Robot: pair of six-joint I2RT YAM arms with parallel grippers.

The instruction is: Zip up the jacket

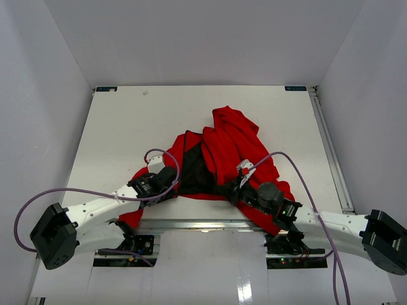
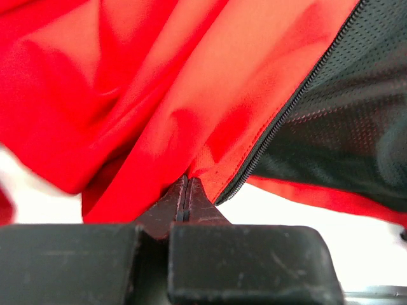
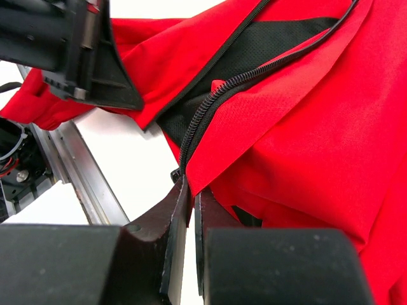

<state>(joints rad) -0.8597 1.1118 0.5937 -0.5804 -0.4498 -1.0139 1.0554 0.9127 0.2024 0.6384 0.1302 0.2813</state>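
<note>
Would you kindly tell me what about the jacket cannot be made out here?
Zipper slider: right wrist view, the zipper's lower end runs behind the right gripper.
Jacket near hem: top view, covered by both arms.
Sleeves: top view, lost in crumpled folds.
Pinched fabric: left wrist view, hidden between the left gripper's shut fingers.

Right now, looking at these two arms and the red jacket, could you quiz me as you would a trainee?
1. True or false: the jacket is fully zipped.
2. The left gripper is: A wide open; B shut on the jacket's edge by the zipper; C shut on nothing.
3. What colour is the lining showing inside the jacket?
Key: 1 false, its front lies open; 2 B; 3 black.
</note>
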